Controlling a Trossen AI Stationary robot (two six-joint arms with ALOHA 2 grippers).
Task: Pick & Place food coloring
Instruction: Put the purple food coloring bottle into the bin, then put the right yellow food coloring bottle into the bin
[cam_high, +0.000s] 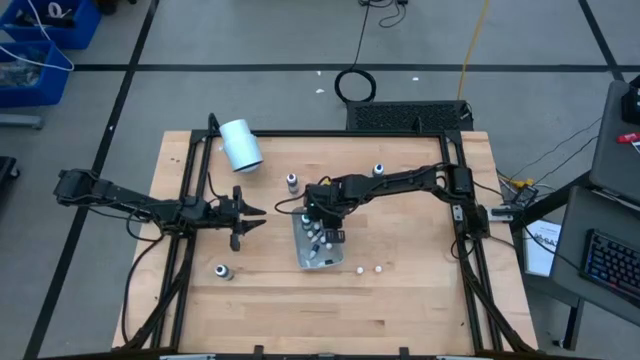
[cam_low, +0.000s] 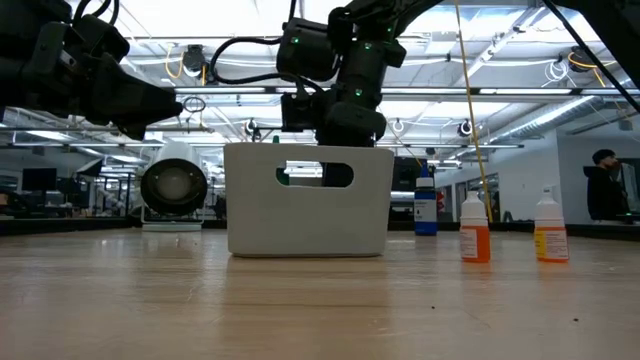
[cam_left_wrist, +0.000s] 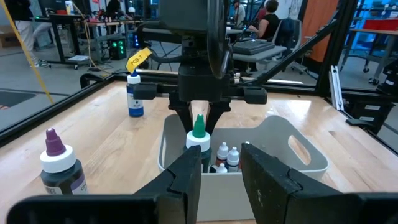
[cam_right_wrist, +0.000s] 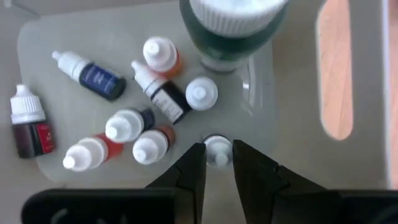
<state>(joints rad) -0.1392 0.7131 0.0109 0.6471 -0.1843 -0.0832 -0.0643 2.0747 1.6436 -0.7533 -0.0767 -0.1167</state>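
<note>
A white bin (cam_high: 303, 258) (cam_low: 300, 215) (cam_left_wrist: 292, 155) stands mid-table with several small food coloring bottles (cam_right_wrist: 118, 127) lying and standing on its floor. My right gripper (cam_high: 322, 220) (cam_left_wrist: 199, 118) (cam_right_wrist: 217, 155) hangs over the bin, pointing steeply down, its fingers slightly open with a small bottle's white cap between them. A green-topped bottle (cam_left_wrist: 198, 134) (cam_right_wrist: 233, 34) stands in the bin to the side of the fingers, blurred and apart from the fingertips. My left gripper (cam_high: 256, 212) (cam_left_wrist: 221, 171) waits level to the bin's left, open and empty.
A purple-topped bottle (cam_high: 292, 182) (cam_left_wrist: 59, 165) and a blue one (cam_high: 380, 170) (cam_left_wrist: 134, 99) stand beyond the bin. Two orange ones (cam_low: 474, 232) (cam_low: 548, 232) stand near its front right corner. A dark-topped bottle (cam_high: 222, 271) is at the near left. A white cylinder (cam_high: 240, 145) lies far left.
</note>
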